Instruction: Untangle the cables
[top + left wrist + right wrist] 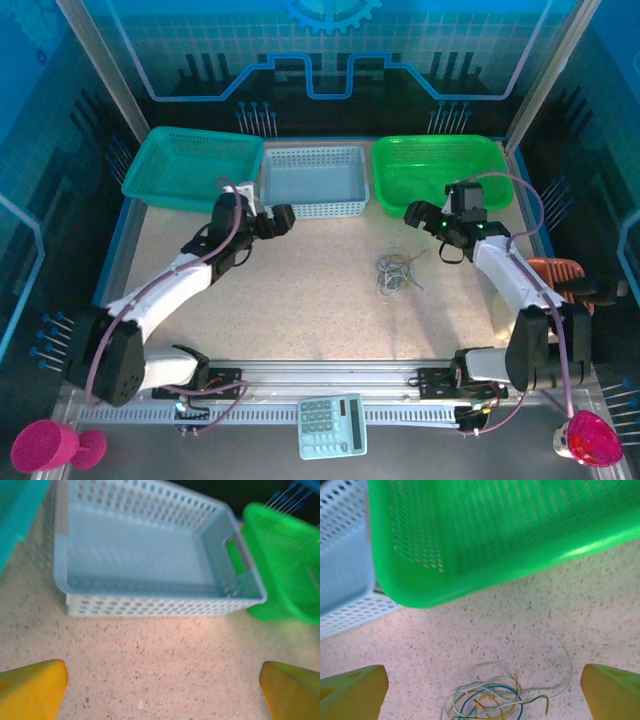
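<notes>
The cables (395, 272) lie as a small tangled clump of thin curly wires on the speckled table, right of centre. In the right wrist view the cables (495, 700) show white, blue and yellow strands at the bottom edge, between the yellow fingertips (355, 692) and apart from them. My right gripper (425, 222) hovers open up and to the right of the clump, near the green basket. My left gripper (280, 218) stands open in front of the light blue basket, with bare table between its yellow fingertips (30, 690).
Three baskets line the back: teal (195, 168), light blue (315, 180) and green (440, 170). A calculator (332, 425) lies at the near edge, pink objects (45, 445) sit at both near corners, and an orange-brown object (555, 272) lies at the right edge.
</notes>
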